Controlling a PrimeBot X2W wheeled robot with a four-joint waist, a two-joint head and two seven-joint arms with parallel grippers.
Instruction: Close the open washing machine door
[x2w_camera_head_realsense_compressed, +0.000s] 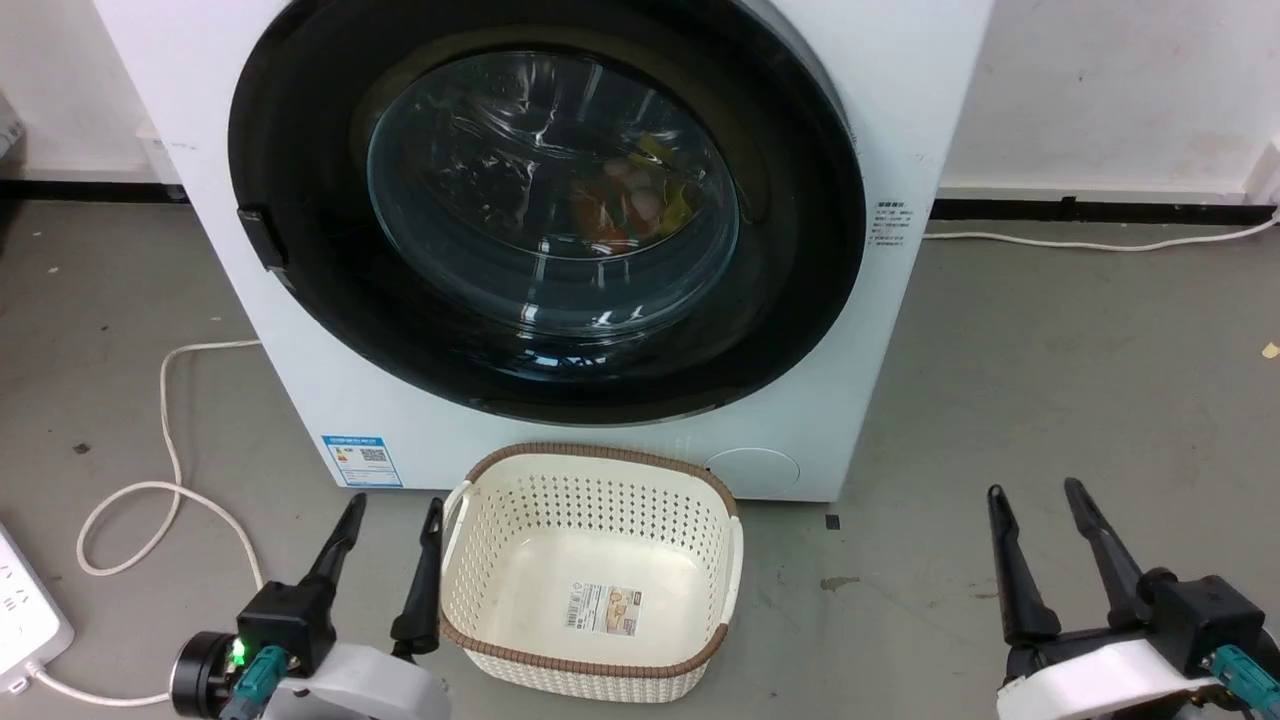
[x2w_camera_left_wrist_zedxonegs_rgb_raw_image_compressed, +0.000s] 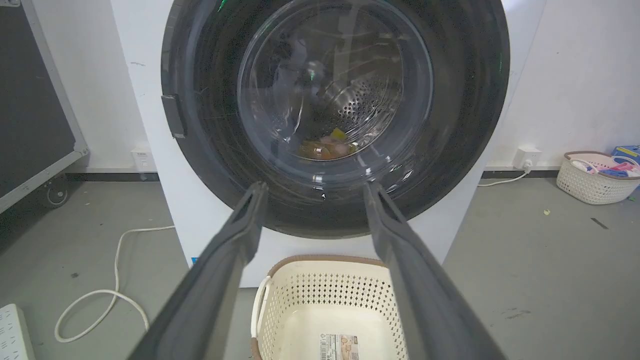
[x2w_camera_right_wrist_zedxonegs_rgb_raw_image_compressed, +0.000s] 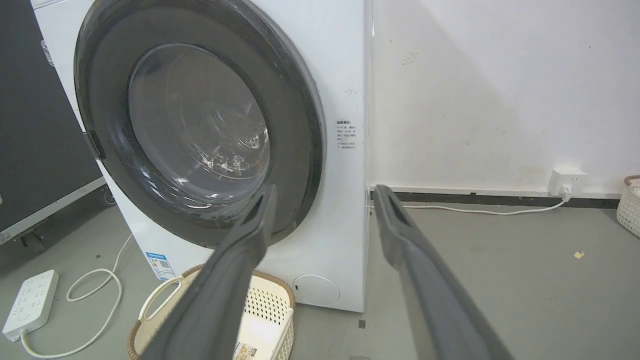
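Grey floor (x2w_camera_head_realsense_compressed: 1050, 380), white wall (x2w_camera_head_realsense_compressed: 1100, 80). Left gripper (x2w_camera_head_realsense_compressed: 392, 508) hangs low with fingers wide apart and empty, one finger (x2w_camera_head_realsense_compressed: 422, 585) just beside the basket (x2w_camera_head_realsense_compressed: 600, 452); can't tell if they touch. Right gripper (x2w_camera_head_realsense_compressed: 1035, 493) has fingers spread about as wide, also empty, well apart from everything. One washer (x2w_camera_head_realsense_compressed: 880, 330), one door (x2w_camera_head_realsense_compressed: 800, 250). Door is round, so no long axis. It lies flat against the washer front, glass (x2w_camera_head_realsense_compressed: 550, 190) facing out at the robot, latch tab (x2w_camera_head_realsense_compressed: 262, 238) on its left edge. Coloured clothes (x2w_camera_head_realsense_compressed: 630, 200) show behind the glass. Two baskets: one just before the washer, a second basket (x2w_camera_left_wrist_zedxonegs_rgb_raw_image_compressed: 590, 180) by the wall. One power strip (x2w_camera_head_realsense_compressed: 25, 600).
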